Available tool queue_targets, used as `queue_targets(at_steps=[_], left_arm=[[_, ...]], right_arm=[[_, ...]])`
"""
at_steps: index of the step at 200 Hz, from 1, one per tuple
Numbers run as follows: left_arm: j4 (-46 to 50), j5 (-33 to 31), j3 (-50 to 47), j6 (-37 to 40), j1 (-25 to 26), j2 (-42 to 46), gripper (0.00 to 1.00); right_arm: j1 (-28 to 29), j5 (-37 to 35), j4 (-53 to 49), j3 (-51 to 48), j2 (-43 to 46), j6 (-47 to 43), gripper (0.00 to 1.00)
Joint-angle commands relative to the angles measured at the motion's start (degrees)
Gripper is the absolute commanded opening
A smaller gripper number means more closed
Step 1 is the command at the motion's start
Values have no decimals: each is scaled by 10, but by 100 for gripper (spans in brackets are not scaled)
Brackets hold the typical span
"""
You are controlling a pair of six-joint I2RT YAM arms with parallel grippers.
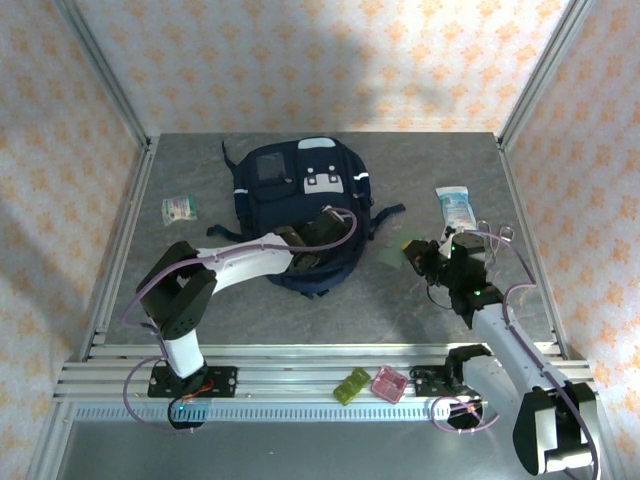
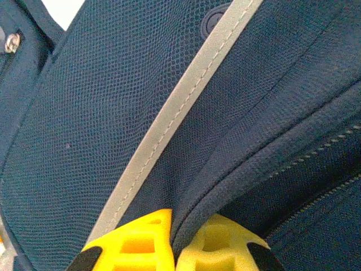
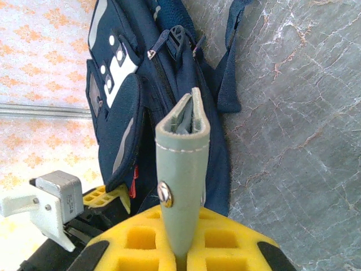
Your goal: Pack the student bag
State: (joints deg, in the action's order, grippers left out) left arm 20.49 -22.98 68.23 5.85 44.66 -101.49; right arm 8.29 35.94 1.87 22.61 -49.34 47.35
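Top external view, starting at the bottom edge: a small green plastic box (image 1: 352,386) and a small pink plastic box (image 1: 389,383) lie side by side on the silver metal rail (image 1: 280,380). They sit between the two arm bases. Above the rail is the grey stone-look counter (image 1: 400,310).

Right of the middle, the right tool (image 1: 414,254) is closed on a pale green leather wallet (image 1: 396,250). In the right wrist view, yellow fingers (image 3: 225,243) pinch the bottom of the wallet. The wallet stands up with its folded edge on top and a silver snap on its side.

In the middle of the frame, the left tool (image 1: 305,258) sits on the lower part of the big navy-blue fabric student bag (image 1: 300,190). In the left wrist view its yellow fingers (image 2: 141,240) are shut tight at the bottom of the frame. A fold of the bag cloth is squeezed between them, next to a grey stripe (image 2: 169,124).

The student bag lies flat in the middle of the counter with its dark straps spread out.

Left of the bag lies a small green and white packet (image 1: 180,207). At the upper right lies a white and blue pouch (image 1: 457,207).
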Motion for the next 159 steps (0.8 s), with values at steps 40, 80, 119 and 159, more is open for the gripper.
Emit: queue_targets(at_steps=[40,80,119,159], left_arm=[[62,21,177,-48,-8,23,0],[124,50,295,-83,-8,-22,0],[164,94,367,-130,-8,-62,0],[177,106,406,-167,-8,-74,0]], right_arm=[[38,23,74,10,-9,6,5],[97,22,185,25,-57,39,5],[137,8,278,59,-134,72,5],[138,-36,316,79,-186,113,5]])
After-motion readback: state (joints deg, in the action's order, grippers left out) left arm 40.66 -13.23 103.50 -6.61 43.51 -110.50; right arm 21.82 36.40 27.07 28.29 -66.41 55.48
